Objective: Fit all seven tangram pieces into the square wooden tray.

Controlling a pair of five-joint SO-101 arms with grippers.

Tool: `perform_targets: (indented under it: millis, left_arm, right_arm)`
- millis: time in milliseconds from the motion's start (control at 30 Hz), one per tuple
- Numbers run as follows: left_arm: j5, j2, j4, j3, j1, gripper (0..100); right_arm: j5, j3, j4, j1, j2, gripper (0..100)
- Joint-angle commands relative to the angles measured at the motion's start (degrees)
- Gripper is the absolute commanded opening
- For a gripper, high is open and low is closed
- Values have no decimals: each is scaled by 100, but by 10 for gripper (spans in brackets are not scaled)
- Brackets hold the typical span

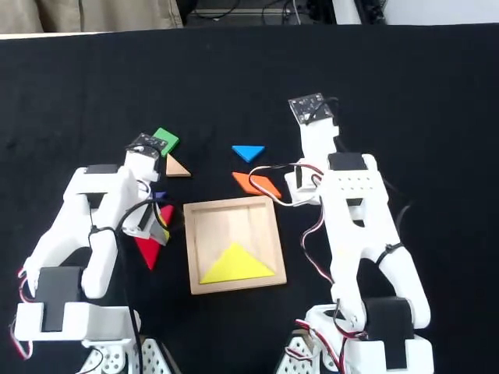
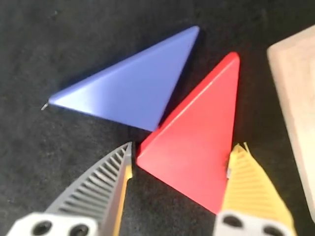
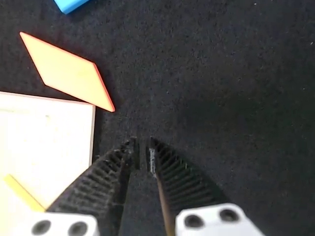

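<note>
My left gripper [image 2: 181,149] hangs low over the black table, open, with its grey and yellow fingers on either side of a red triangle [image 2: 199,140] that lies flat. A violet-blue triangle [image 2: 130,88] touches the red one. The wooden tray [image 1: 190,249] holds a yellow triangle [image 1: 236,263]. My right gripper [image 3: 141,145] is shut on nothing, just off the tray's far right corner [image 3: 59,128], near the orange parallelogram [image 3: 66,73]. A blue triangle [image 1: 248,153], a tan triangle [image 1: 177,166] and a green square [image 1: 165,140] lie beyond the tray.
The left arm [image 1: 93,226] covers much of the red and violet-blue pieces from above. The right arm [image 1: 355,218] stretches along the tray's right side. Bare black cloth lies to the far right and at the back of the table.
</note>
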Motion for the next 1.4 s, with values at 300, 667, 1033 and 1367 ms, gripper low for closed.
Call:
perform_targets:
  millis: [300, 667, 1033, 1367]
  left_arm:
    - [-44, -1152, 809, -277, 708, 29]
    - [-44, -3552, 1811, -242, 708, 30]
    - [-97, -3877, 2189, -251, 1490, 30]
    - [-1415, -3868, 1943, -356, 1982, 30]
  right_arm:
    - [18, -13, -88, 53, -198, 49]
    - [18, -13, -88, 53, -198, 49]
    - [9, 338, -712, 167, -233, 49]
    - [-44, 347, -1116, 1020, -207, 49]
